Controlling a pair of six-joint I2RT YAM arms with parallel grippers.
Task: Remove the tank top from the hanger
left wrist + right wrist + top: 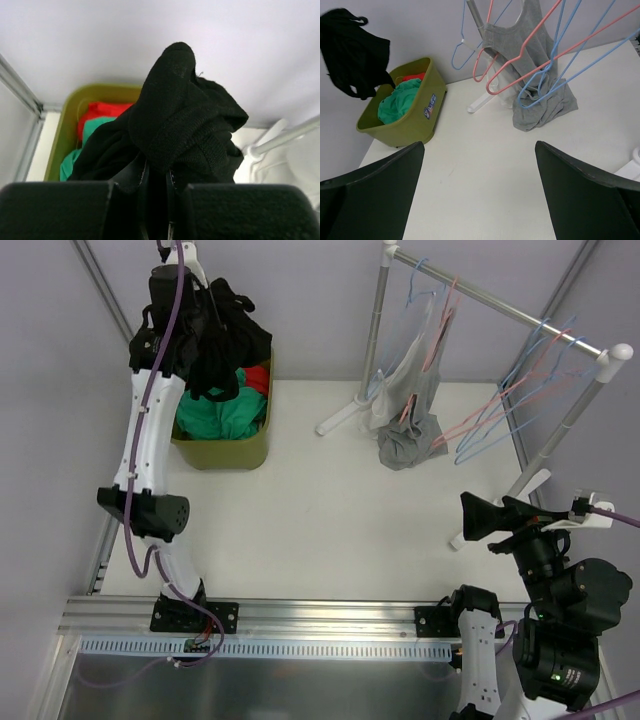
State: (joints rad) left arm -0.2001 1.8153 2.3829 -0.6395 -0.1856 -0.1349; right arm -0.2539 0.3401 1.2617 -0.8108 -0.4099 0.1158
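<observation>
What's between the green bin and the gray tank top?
Mostly bare white table, plus the clothes rack's white foot close to the gray tank top, apart from the green bin. The top external view shows it best.

Grey tank top (405, 445), olive bin (220, 453), black garment (185, 120).

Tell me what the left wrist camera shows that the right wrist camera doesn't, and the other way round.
Only the left wrist view shows, up close, the left gripper shut on the black garment, with the fabric bunched in its grip. Only the right wrist view shows the grey tank top hanging among pink and blue hangers, its hem pooled on the table, and the right gripper open. Both show the black garment near the green bin, which holds red and teal clothes.
</observation>
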